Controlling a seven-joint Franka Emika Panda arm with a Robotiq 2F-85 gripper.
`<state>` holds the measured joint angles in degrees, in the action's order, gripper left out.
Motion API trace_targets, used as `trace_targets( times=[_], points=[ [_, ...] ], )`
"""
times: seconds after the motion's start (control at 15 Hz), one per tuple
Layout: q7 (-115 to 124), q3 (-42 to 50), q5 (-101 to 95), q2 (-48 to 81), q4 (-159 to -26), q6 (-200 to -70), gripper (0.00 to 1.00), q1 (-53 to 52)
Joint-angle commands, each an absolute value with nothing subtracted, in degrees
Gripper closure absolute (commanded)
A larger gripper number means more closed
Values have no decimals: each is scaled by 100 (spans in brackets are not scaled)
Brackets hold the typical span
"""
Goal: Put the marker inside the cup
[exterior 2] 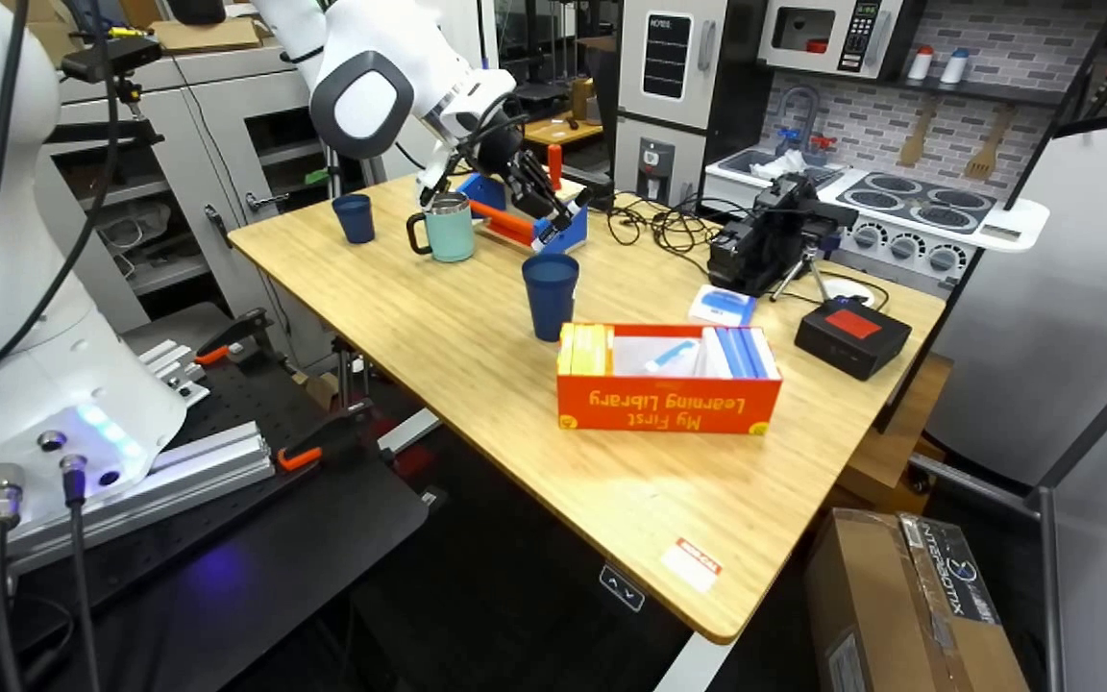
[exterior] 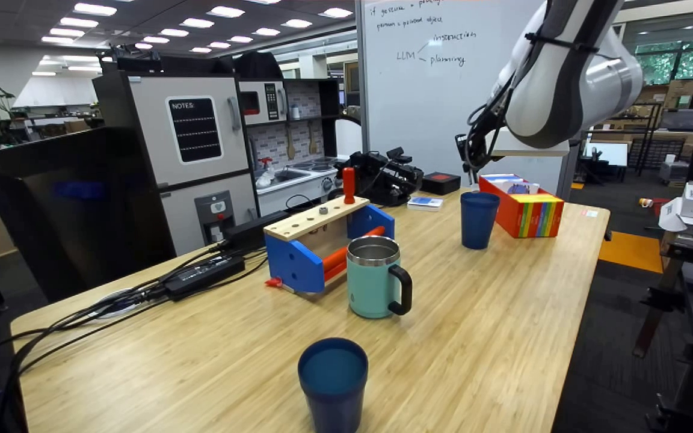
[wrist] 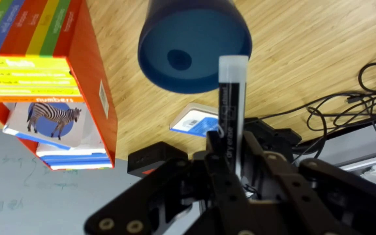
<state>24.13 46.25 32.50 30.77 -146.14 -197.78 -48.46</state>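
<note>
In an exterior view, a red cardboard book box stood just beside the tapered blue plastic tumbler, near the wood-grained desk's far edge. In an exterior view, a handled teal mug stood toward the left corner. Wrist view: the black gripper pinched the slim, white-tipped black marker above the tumbler's rim.

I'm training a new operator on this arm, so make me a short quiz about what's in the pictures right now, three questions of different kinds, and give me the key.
1. True or false: the black robotic hand grips a slim black-and-white plastic dry-erase marker.
2. The teal cylindrical metal mug is: A) tipped on its side; B) upright; C) upside down.
3. Which handleless vessel stands beside the red cardboard box of books?

Key: 1. True. 2. B. 3. A tapered blue plastic cup.
</note>
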Motion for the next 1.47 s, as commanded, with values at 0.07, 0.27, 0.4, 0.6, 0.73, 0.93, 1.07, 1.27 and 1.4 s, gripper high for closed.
trace_targets(
  times=[0.07, 0.27, 0.4, 0.6, 0.73, 0.93, 1.07, 1.27, 1.4],
  points=[
    [2826, 3958, 2769, 3353, -14296, -19819, 95, -3990],
    [2966, 3867, 2728, 3630, -14162, -19818, 95, -3808],
    [3028, 3812, 2735, 3777, -14104, -19817, 95, -3718],
    [3102, 3717, 2680, 3898, -14018, -19815, 56, -3625],
    [3090, 3681, 2601, 3851, -13994, -19807, 49, -3612],
    [2987, 3596, 2205, 3441, -14073, -19785, 28, -3519],
    [2923, 3604, 1984, 3165, -14219, -19786, 14, -3507],
    [2838, 3655, 1754, 2731, -14559, -19786, 0, -3481],
    [2747, 3610, 1518, 2334, -14822, -19699, 0, -3336]
  ],
)
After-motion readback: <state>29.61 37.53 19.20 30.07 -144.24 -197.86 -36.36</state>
